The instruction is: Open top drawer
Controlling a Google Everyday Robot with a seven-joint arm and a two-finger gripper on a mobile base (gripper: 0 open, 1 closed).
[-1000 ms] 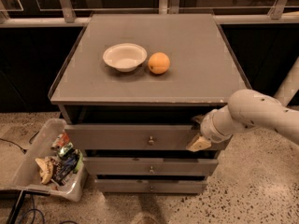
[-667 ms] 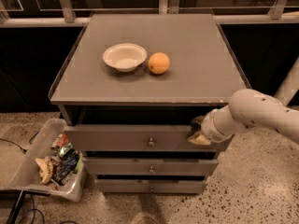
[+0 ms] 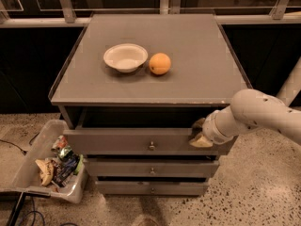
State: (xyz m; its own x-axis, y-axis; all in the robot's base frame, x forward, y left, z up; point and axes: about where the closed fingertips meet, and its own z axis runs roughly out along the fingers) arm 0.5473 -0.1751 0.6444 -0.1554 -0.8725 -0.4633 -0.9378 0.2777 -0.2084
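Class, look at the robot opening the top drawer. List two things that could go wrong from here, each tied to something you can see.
1. The gripper sits at the right end of the top drawer, far from its centre knob. Pulling there may skew the drawer and jam it.
2. The orange lies loose beside the bowl on the cabinet top. A sudden jerk could roll it off.

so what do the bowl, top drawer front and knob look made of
Shallow cream round bowl: matte plastic or ceramic, even colour, no gloss. Wide grey top drawer front: likely painted wood or laminate, flat and dull. Its small round knob: metal, by its glint. The claw sits at that front's right end.
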